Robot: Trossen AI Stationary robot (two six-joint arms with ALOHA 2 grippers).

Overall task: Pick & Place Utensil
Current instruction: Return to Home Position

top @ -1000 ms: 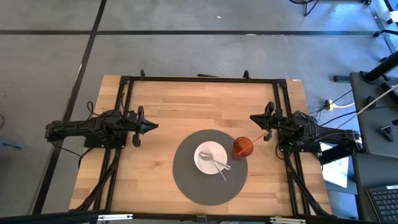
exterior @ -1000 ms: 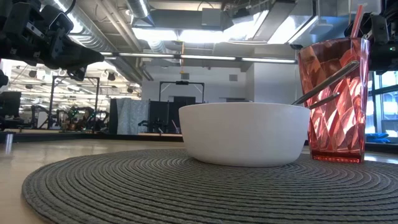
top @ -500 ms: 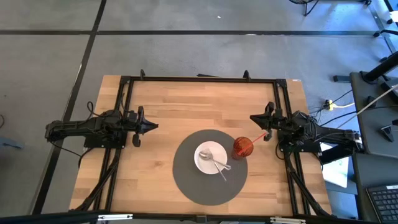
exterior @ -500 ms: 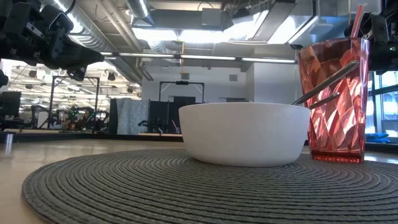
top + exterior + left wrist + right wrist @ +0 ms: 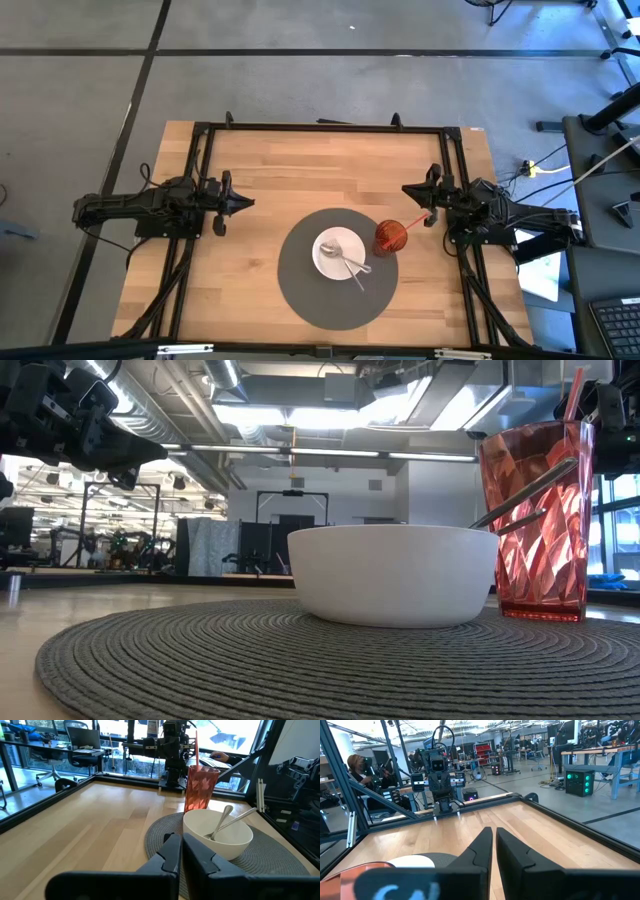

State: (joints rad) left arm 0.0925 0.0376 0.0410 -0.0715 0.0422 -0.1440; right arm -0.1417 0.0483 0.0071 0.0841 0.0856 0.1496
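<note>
Wood planking across the table (image 5: 260, 170), pale and mostly bare, boxed in by a black frame rail (image 5: 320, 127). Grey concrete floor (image 5: 300, 80) all round in the high view, crossed by dark seams. Desk with a keyboard (image 5: 615, 325) off the table's right edge, cables beside it. Beyond the table in the low view, an open workshop under ceiling ducts (image 5: 150, 410) and bright strip lights. Seated person (image 5: 357, 767) past the frame in the right wrist view, and a box with green lights (image 5: 577, 781) farther back. Office chair (image 5: 50, 767) by the windows in the left wrist view.

Round grey woven placemat (image 5: 300, 290) right of centre, toward the lower edge of the high view. On it, white bowl (image 5: 322, 256) with 2 silver utensils (image 5: 352, 266) lying inside, handles up over the rim on the side away from the left arm. Spoon and fork not told apart from above. Orange glass (image 5: 390, 238) just beside the bowl, on the mat's right part. Orange straw (image 5: 418, 221) standing in it, leaning out toward the right arm, tip close beside that arm. In the low view, utensil handles crossing in front of the glass.

Left gripper (image 5: 245, 203) at the table's left side, well apart from the mat, fingers pressed together on nothing, pointing toward the centre. Right gripper (image 5: 408, 189) at the right side, near the glass, fingers likewise together and empty.
</note>
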